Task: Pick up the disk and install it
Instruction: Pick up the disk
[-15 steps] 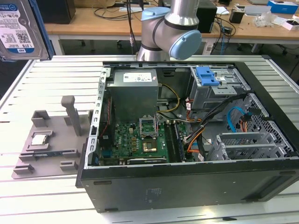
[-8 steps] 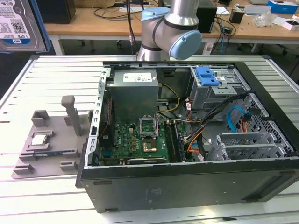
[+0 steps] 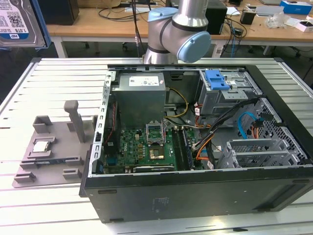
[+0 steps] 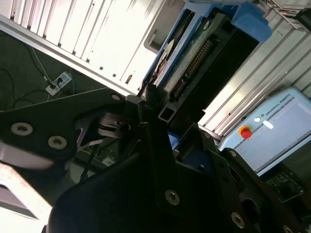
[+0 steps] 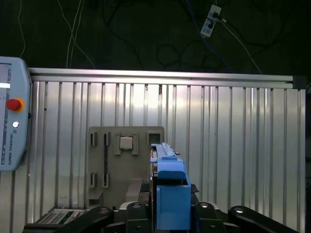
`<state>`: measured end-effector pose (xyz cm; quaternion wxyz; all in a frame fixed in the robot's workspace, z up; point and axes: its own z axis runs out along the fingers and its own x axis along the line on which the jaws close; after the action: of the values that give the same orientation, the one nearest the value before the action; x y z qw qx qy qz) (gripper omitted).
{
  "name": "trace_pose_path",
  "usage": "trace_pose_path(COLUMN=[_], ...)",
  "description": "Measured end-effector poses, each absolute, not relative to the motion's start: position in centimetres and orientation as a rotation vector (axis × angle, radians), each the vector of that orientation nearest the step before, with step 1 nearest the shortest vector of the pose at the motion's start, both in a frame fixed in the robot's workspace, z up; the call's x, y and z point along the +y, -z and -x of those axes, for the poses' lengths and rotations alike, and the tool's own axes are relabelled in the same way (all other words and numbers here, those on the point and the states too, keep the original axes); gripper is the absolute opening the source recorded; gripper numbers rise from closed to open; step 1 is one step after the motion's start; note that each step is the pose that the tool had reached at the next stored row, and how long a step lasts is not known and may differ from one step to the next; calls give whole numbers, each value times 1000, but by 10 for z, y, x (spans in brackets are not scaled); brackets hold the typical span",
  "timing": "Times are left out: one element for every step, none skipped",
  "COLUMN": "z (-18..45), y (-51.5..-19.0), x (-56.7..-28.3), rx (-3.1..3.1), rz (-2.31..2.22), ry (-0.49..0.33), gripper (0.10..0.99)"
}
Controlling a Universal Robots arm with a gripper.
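Silver disk (image 3: 17, 22) with blue frame, high at the far end of the exterior view's left, well apart from the case (image 3: 195, 198), white label turned toward the camera. Held up off the slatted table (image 3: 54, 78) by the gripper (image 5: 170, 209). Jaws closed on the disk, one against each flat side, as seen in both wrist views. Disk (image 5: 170, 182) edge-on between them in the first wrist view, blue frame end nearest the lens. Same grip in the second wrist view: gripper (image 4: 158, 103) pinching the disk (image 4: 189, 53) near one end, connector row and blue frame running away from the jaws.

Past the disk in the first wrist view: grey plate (image 5: 124, 160) flat on the table, square chip (image 5: 126, 142) seated in one of its holders. Same plate (image 3: 49, 154) at the exterior view's left, just beside the case, chip (image 3: 41, 146) on it. Pendant (image 5: 12, 121) with a red button near the table's edge, off to one side of the plate.

Case open, lying on its side at the exterior view's right. Inside: motherboard (image 3: 142, 147) at the near left, grey power supply (image 3: 139, 95) behind it, metal cage (image 3: 230, 95) at the far right with a blue latch (image 3: 217, 79) on top. Arm (image 3: 178, 27) rising behind the case's far edge.
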<state>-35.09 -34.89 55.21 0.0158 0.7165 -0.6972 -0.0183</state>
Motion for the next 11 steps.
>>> trace_pose_path(z=[351,351,351,351,351,351,351,350,349,347,345], y=[-552,-552,-552,-552,-552,-552,-552,-551,-551,-550,-550], x=[-349,-349,-349,-349,-350,-350,-350,-351,-351,-351,-351], rx=[-2168,-2168,-2169,-2172,-2178,-2178,-2178,-2178,-2178,-2178,-2178], rz=[-2229,-2229,-2230,-2234,-2239,-2240,-2240,-2240,-2240,-2240,-2239], ry=[57,57,59,67,79,80,80,80,80,80,80], gripper=[365,365,365,365,365,365,365,365,365,365,365])
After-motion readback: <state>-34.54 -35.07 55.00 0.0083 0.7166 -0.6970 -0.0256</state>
